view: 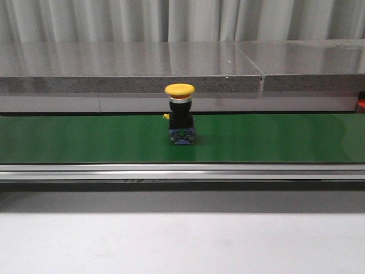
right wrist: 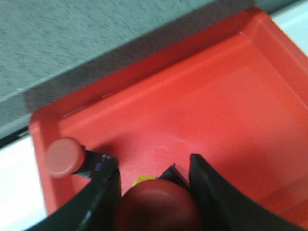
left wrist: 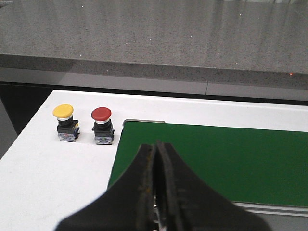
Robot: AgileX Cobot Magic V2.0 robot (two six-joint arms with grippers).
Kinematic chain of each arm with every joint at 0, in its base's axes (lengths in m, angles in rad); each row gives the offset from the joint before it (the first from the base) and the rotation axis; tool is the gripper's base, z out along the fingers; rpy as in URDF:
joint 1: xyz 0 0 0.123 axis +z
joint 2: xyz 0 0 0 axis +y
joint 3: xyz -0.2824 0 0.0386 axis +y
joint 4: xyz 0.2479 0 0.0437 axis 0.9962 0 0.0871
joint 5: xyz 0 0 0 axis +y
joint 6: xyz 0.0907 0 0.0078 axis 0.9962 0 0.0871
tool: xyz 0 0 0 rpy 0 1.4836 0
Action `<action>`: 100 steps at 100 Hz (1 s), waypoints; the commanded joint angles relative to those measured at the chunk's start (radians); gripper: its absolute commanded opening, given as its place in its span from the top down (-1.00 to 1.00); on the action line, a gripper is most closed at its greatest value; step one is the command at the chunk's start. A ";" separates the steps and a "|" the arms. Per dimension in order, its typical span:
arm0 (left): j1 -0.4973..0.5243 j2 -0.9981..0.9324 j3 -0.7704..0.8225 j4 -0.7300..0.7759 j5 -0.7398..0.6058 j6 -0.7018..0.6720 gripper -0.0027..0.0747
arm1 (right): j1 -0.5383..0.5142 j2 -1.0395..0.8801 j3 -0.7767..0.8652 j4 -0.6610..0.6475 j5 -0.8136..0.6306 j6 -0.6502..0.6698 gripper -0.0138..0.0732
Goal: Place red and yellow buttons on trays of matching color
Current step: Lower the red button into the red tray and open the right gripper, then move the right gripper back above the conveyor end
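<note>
A yellow button point(view: 179, 114) stands upright on the green belt point(view: 85, 137) at the middle of the front view. In the left wrist view another yellow button point(left wrist: 66, 123) and a red button point(left wrist: 102, 126) stand side by side on the white table beside the belt's end. My left gripper point(left wrist: 155, 144) hangs shut and empty above that end. My right gripper point(right wrist: 153, 161) is low over the red tray point(right wrist: 216, 96), shut on a red button point(right wrist: 156, 207) whose cap fills the gap. Another red button point(right wrist: 65, 156) stands upright in the tray's corner. No yellow tray shows.
A grey stone ledge point(view: 131, 68) runs behind the belt, and a metal rail point(view: 182, 171) runs along its front. White table surface point(left wrist: 43, 168) lies beside the belt's end. The red tray's raised rim point(right wrist: 38, 159) stands close to my right fingers.
</note>
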 commanded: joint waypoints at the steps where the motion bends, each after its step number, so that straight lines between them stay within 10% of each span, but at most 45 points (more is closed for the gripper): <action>1: -0.008 0.011 -0.026 0.000 -0.073 -0.001 0.98 | -0.007 0.000 -0.065 0.027 -0.058 0.000 0.31; 75: -0.008 0.011 -0.026 0.000 -0.073 -0.001 0.98 | -0.007 0.236 -0.209 0.030 0.068 0.000 0.28; 100: -0.008 0.011 -0.026 0.000 -0.073 -0.001 0.98 | -0.007 0.236 -0.251 0.030 0.106 0.000 -0.53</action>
